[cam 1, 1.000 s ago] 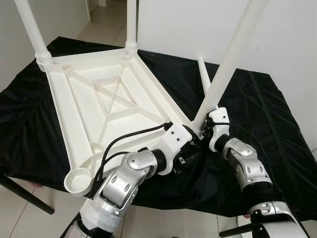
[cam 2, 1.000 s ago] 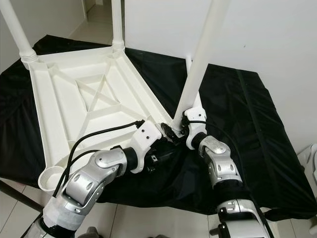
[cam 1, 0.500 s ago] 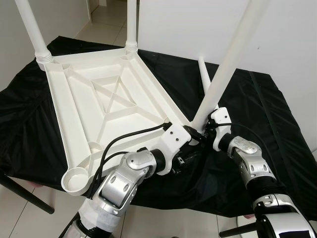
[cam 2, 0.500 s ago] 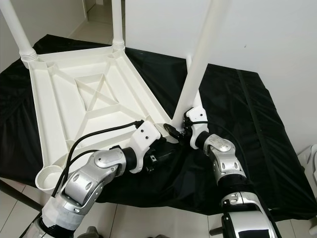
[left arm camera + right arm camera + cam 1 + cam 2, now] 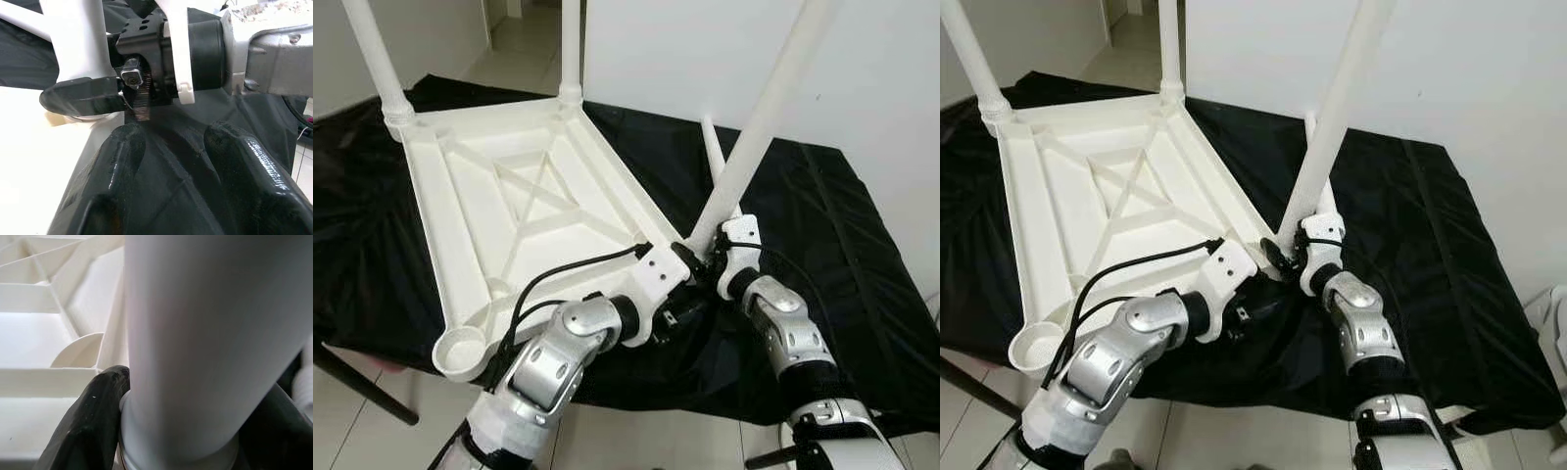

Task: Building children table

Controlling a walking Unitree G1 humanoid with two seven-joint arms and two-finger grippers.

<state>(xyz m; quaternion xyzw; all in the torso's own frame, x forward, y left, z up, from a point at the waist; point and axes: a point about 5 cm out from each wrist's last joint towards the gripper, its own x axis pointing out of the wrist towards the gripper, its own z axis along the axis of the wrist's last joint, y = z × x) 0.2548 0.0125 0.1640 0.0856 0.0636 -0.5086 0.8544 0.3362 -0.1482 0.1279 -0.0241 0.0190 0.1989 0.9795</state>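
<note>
1. Tabletop (image 5: 524, 211) lies upside down on the desk (image 5: 822, 196), which is draped in black cloth. Two legs stand upright in the far corner sockets. A third leg (image 5: 759, 122) sits at the near right corner, standing about upright.
2. Right pincer (image 5: 710, 259) is clamped on that leg just above its base collar; the right wrist view shows a finger (image 5: 90, 421) pressed on each side of it.
3. Left pincer (image 5: 690, 284) sits just beside the same corner, at the rim. Fingers (image 5: 117, 171) are spread over the cloth and hold nothing.
4. Judgement: the step is seating the leg in its socket. Keep the leg vertical; pushing or turning it while tilted risks jamming the joint. Use the left pincer to brace the rim so the top doesn't slide on the cloth.
5. Near left socket (image 5: 460, 351) is empty; a spare leg (image 5: 715, 152) lies on the cloth behind the third one.
6. Room: white walls, tiled floor (image 5: 352, 431), a doorway at the far left.
</note>
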